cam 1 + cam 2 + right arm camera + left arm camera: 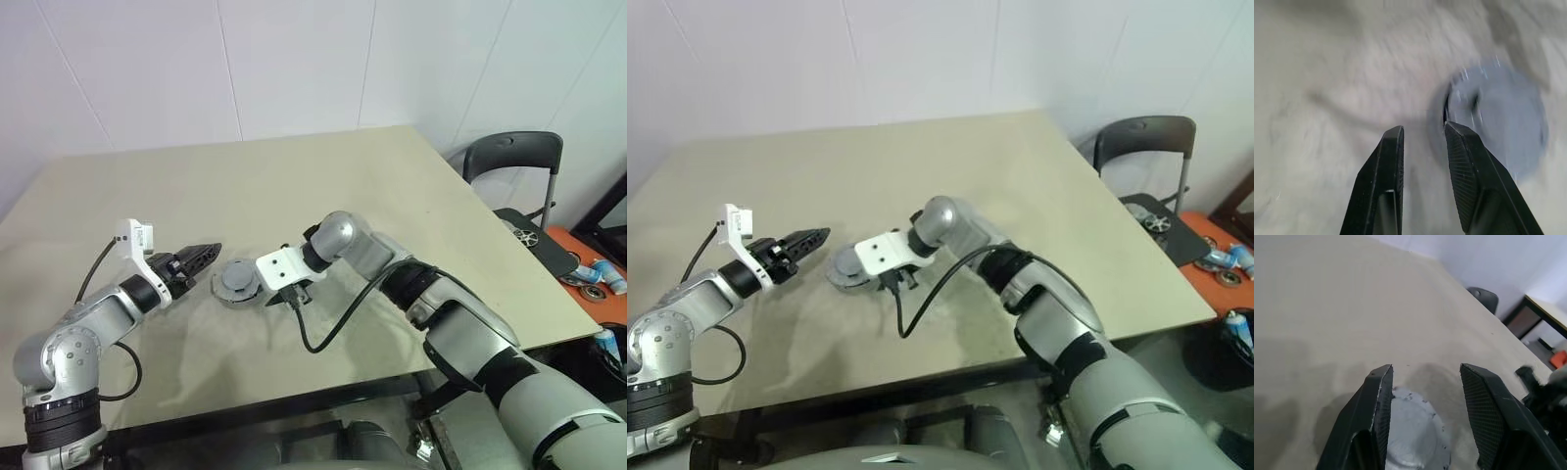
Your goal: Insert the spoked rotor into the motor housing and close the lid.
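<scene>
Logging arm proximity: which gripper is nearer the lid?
Right. The right gripper sits right beside the lid; the left gripper hovers a short gap away on its other side.

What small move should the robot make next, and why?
Probably lower the right gripper onto the lid: the lid lies on the motor housing, both grippers are open and empty, and the left gripper hangs beside it.
</scene>
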